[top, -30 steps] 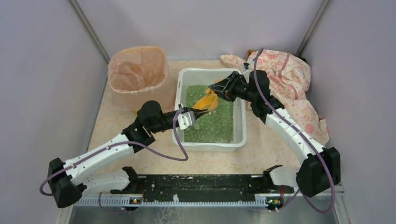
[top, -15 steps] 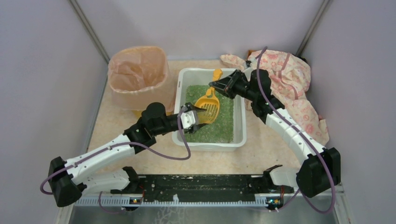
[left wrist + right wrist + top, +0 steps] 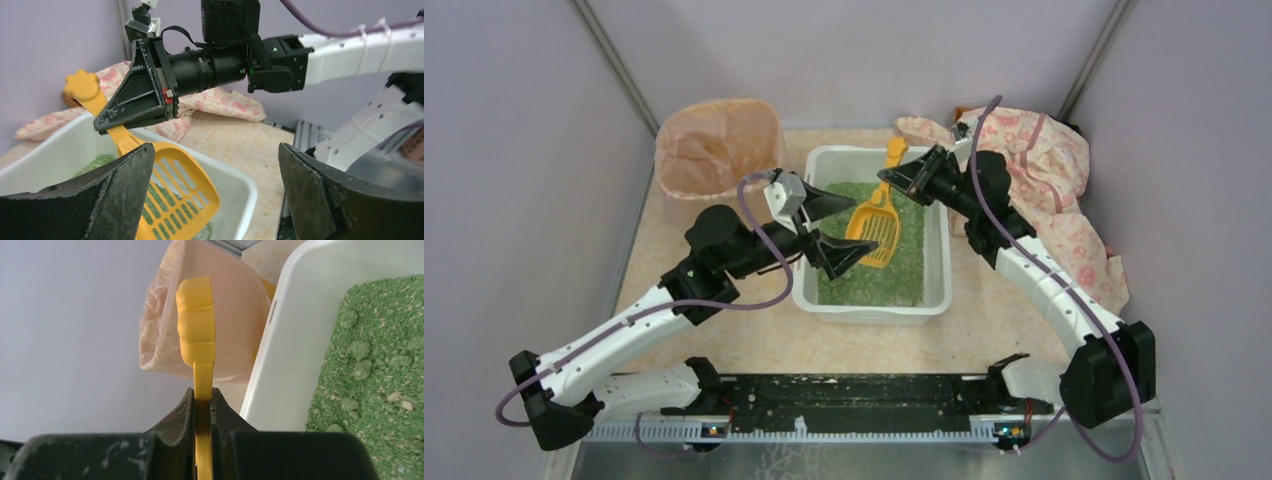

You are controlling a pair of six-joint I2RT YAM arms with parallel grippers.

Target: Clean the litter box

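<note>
My right hand [image 3: 889, 180] is shut tight on the handle of the yellow scoop [image 3: 874, 225]. The paw-shaped end of the handle sticks out past the fingers on one side. The slotted end hangs out on the other side, tilted down over the green litter [image 3: 909, 270]. I cannot tell if the scoop touches the litter.

My left hand [image 3: 856, 228] is spread wide apart and holds nothing. The slotted end of the scoop is just in front of its two fingers [image 3: 125, 190], close to one of them.

The litter box [image 3: 936, 292] is right below both hands, in the middle of the desk [image 3: 874, 340]. It is white. From the right hand's camera I see small lumps in the litter.

The bin with the peach bag [image 3: 714, 150] stands off to the left of my left hand, near the box. A flowery cloth [image 3: 1044, 170] lies in a heap to the right of my right hand, at the back of the desk.
</note>
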